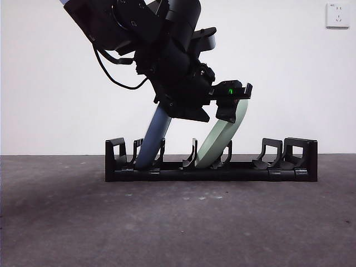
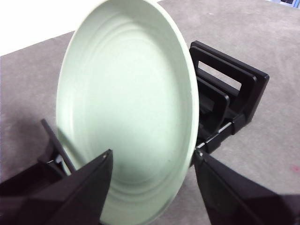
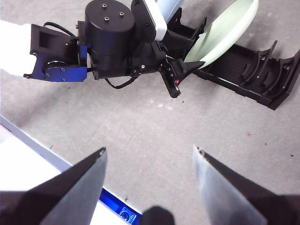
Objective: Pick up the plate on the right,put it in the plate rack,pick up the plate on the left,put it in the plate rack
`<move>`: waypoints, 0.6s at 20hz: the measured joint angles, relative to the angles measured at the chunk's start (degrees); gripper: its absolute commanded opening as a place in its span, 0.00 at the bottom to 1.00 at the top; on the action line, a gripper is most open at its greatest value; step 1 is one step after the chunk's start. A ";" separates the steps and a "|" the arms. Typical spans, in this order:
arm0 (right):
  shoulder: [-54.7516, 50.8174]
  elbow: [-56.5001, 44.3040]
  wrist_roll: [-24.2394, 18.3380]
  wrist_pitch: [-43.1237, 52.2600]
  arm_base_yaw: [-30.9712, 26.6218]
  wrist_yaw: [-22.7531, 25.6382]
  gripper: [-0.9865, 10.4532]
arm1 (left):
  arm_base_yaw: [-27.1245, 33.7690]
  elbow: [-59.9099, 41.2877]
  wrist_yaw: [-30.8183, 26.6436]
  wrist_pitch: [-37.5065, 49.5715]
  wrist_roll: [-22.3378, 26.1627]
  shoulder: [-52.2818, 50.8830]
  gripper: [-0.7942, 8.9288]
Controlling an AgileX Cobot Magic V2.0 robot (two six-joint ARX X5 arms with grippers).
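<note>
Closing out the last step, judging by the rack: both plates already sitting in the plate rack (image 1: 289, 167). Hovering the left gripper (image 2: 152, 153) at the top rim of the pale green plate (image 1: 219, 142), jaws spread wide to either side of that rim and, as far as the wrist view shows, not pinching it. Leaning the green plate in a middle slot directly under this gripper, foot down among the prongs, upper edge tipped toward the fingertips. Keeping the blue-grey plate (image 1: 154, 136) one side of the gripper, behind the arm, propped in a slot near the rack's other end, well apart from the green one. Leaving the boxy end piece just beyond the green plate, past the jaws. Holding the right gripper (image 3: 149, 151) wide and empty over bare table (image 1: 178, 222), with the rack and the working arm well ahead of it.

Calling next, probably, for lifting the left gripper straight away from the rim with the jaws kept apart, avoiding any brush against the leaning plate that might tip it out of its slot.
</note>
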 measured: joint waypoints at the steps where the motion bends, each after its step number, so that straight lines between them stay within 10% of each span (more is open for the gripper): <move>1: 0.00 0.00 0.00 0.00 0.00 0.00 0.36 | -0.02 0.00 0.37 -0.02 -0.02 0.00 0.38; 12: 0.00 0.00 -0.22 0.00 0.00 0.00 0.36 | -3.69 0.00 2.93 -3.43 -0.68 -6.54 0.38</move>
